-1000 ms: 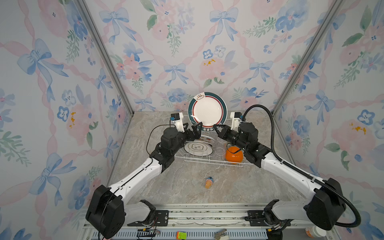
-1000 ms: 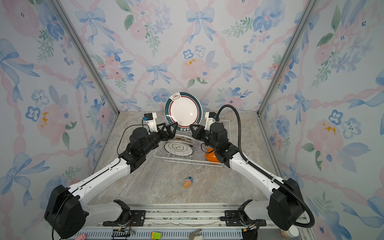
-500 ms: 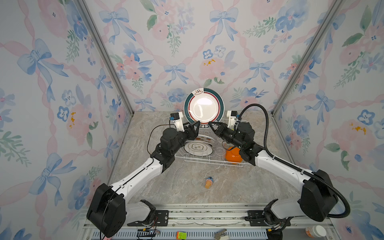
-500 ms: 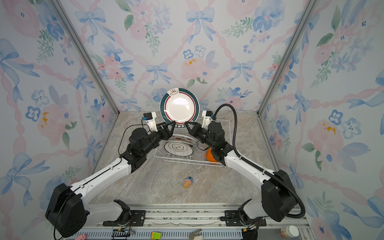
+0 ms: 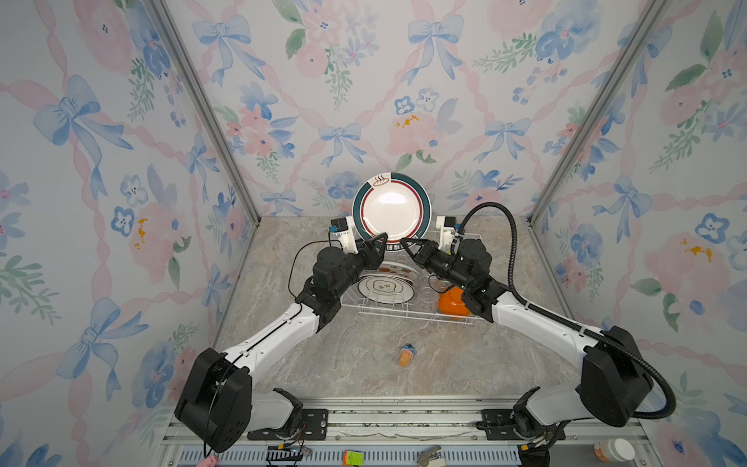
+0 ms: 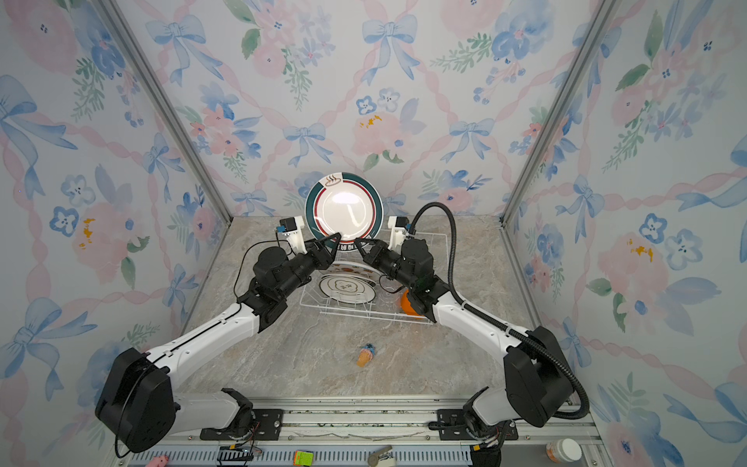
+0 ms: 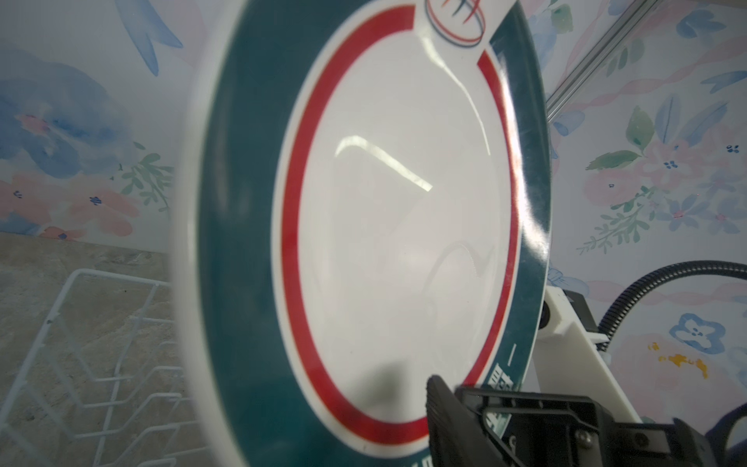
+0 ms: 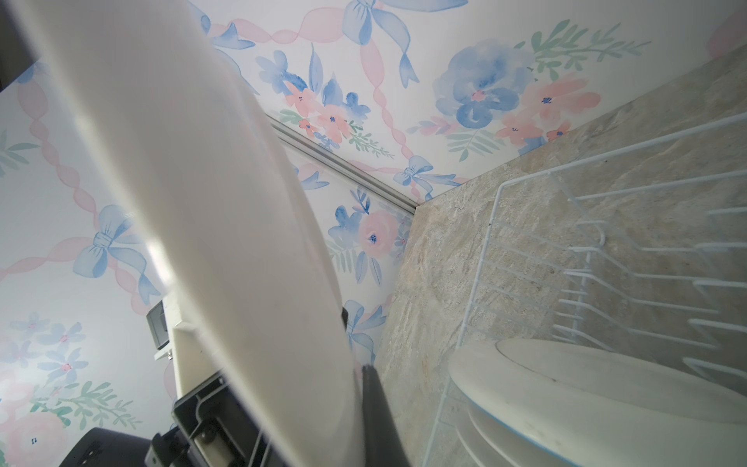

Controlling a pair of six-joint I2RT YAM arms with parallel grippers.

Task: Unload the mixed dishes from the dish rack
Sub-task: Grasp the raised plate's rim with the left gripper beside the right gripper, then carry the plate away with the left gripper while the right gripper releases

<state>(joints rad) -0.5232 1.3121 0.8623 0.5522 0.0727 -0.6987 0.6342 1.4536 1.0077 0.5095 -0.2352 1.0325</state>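
In a top view, the plate [image 5: 391,210] has risen clear above the rack [image 5: 404,314], pinched by the right gripper [image 5: 404,242]. The left gripper [image 5: 382,237] has narrowed round its rim; grip unclear. Left wrist: the plate's face. Right wrist: its back. Handover likely.

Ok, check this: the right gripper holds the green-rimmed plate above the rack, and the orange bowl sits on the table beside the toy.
Wrong on one point. Both top views show the orange bowl inside the dish rack, at its near right corner, not on the table; the toy lies there. The right gripper does hold the green-rimmed plate above the rack.
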